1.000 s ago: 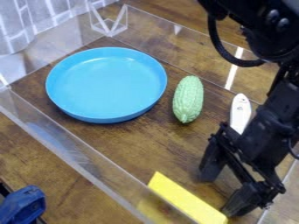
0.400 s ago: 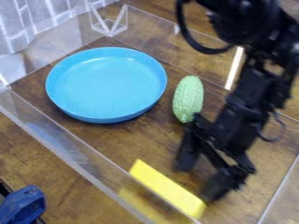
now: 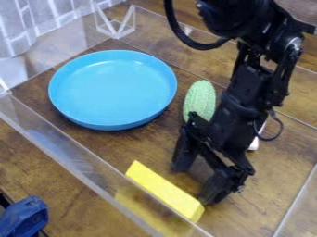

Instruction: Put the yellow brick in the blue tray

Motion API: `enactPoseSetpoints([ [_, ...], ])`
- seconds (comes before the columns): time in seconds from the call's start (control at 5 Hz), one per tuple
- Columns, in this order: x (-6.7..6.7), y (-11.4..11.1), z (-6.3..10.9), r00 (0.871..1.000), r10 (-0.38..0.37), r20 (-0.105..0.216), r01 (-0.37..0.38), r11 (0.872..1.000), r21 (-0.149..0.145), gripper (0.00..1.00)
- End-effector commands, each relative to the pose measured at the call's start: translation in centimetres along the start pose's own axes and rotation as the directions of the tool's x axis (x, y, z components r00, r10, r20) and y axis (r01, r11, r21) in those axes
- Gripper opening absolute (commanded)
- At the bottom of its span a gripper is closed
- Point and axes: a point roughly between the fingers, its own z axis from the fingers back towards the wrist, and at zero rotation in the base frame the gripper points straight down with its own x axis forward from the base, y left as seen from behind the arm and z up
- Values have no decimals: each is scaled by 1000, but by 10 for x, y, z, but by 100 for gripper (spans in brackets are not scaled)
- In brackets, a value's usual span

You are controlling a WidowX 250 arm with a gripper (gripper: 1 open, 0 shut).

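Note:
The yellow brick lies flat on the wooden table near the front clear wall. My gripper stands open just to its right, pointing steeply down, with nothing between its black fingers. Its lower fingertip is close to the brick's right end, and I cannot tell whether they touch. The blue tray sits empty at the back left, well apart from both brick and gripper.
A bumpy green gourd lies right of the tray, partly behind my arm. A clear plastic wall runs along the front and left. A clear stand is at the back. A blue cloth lies outside at the bottom left.
My arm and open gripper have swung left across the table. The yellow brick now lies further left and slightly further back than before.

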Motion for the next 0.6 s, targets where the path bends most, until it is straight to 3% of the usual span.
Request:
enactPoseSetpoints([
  [0.0, -14, -1, -1, 999, -37, -15, 37, 999, 1, 100],
  [0.4, -23, -10, -20, 996, -91, -13, 91, 996, 19, 100],
])
